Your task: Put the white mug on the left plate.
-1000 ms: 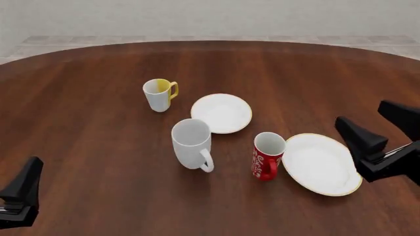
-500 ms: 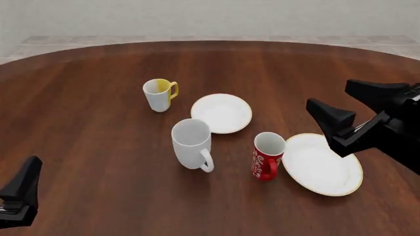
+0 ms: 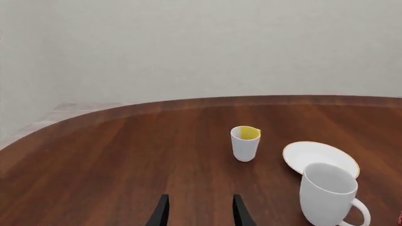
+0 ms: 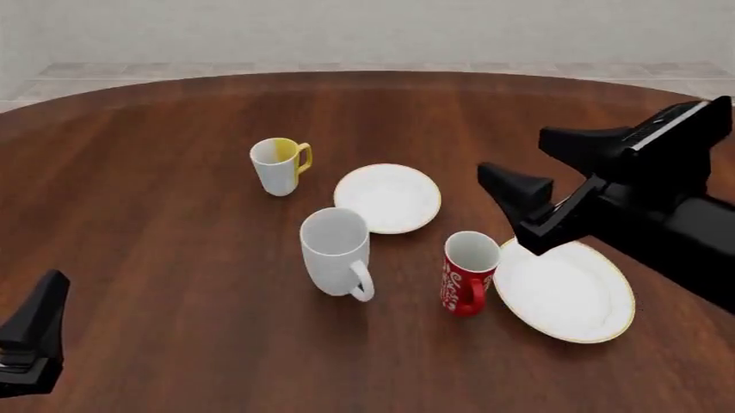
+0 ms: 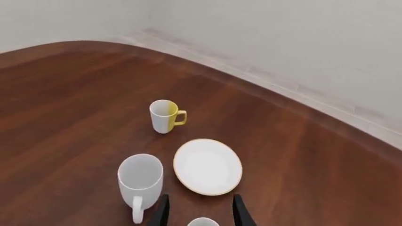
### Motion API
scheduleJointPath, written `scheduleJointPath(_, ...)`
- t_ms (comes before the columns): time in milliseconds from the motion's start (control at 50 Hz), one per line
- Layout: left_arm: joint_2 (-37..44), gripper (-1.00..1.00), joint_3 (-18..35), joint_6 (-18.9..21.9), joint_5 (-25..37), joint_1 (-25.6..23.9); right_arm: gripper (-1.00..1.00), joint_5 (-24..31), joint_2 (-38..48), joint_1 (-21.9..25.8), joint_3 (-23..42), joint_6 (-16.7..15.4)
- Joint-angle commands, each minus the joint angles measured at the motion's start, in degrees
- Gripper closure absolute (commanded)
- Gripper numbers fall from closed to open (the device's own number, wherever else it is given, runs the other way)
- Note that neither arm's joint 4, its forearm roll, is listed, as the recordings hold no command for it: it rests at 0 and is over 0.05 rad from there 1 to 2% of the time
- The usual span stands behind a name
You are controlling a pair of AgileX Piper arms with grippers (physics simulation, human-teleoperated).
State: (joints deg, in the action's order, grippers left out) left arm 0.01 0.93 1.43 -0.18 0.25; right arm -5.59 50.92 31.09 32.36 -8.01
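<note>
The black right gripper, jaws spread and empty, hangs above the table in the approach step, with the tall plain white mug ahead-left beneath it, upright just beside the small gold-rimmed white plate. Next it likely must descend to the red mug. The left gripper, parted, idles well away.
</note>
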Motion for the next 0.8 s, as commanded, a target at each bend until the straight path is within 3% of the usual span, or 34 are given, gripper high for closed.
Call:
scheduleJointPath(20, 0.00, -1.00, -0.35, 0.35, -0.47, 0.22, -1.00, -2.32, 4.06, 2.95, 1.12, 0.97)
scheduleJointPath(460, 0.33, -1.00, -0.92, 0.36, -1.06, 0.88, -1.00, -4.62, 9.49, 7.68, 3.29, 2.84)
scheduleJointPath(800, 0.92, -1.00, -0.92, 1.31, -1.03, 3.73, -1.00, -6.29, 15.28, 11.31, 5.06, 6.65)
